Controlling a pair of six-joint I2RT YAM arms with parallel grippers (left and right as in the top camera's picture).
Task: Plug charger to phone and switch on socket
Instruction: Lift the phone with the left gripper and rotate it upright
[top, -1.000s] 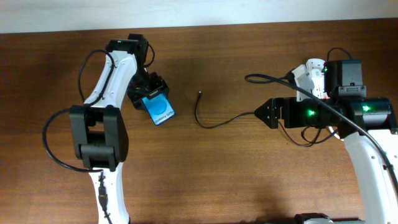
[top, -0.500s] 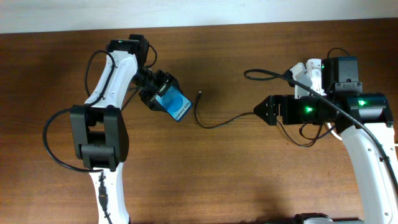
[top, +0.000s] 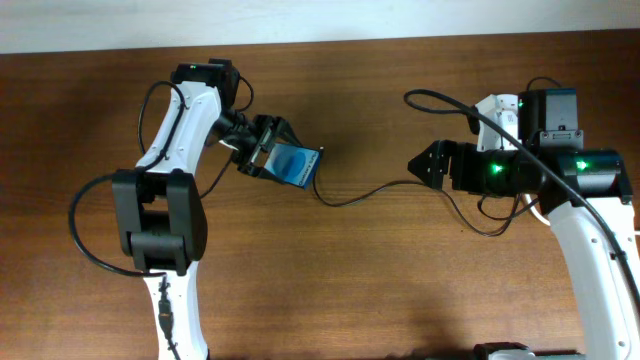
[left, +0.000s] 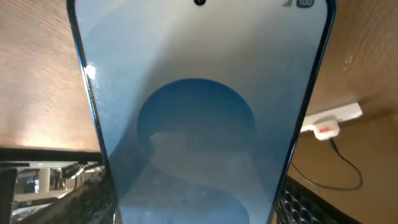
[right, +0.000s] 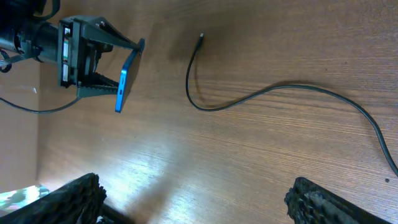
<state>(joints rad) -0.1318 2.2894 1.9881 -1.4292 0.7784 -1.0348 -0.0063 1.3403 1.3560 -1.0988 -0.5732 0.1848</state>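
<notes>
My left gripper (top: 268, 155) is shut on the phone (top: 293, 165), a slim blue-screened smartphone held tilted above the table; the phone fills the left wrist view (left: 199, 118). In the right wrist view it shows edge-on (right: 126, 78) between the left fingers. The charger is a thin black cable (top: 345, 200) curving across the table, its plug tip (top: 321, 152) just right of the phone; it also shows in the right wrist view (right: 261, 93). My right gripper (top: 425, 165) is open and empty, near the cable's right part. The white socket (top: 495, 118) lies behind my right arm, partly hidden.
The socket with a red mark also shows small in the left wrist view (left: 329, 121). Black arm cables (top: 440, 100) loop above my right arm and beside my left arm (top: 85, 225). The wooden table's far edge (top: 400, 38) meets a white wall.
My left gripper has carried the phone to the right and tilted it, bringing it next to the charger's plug tip. My right gripper has shifted slightly up and turned.
</notes>
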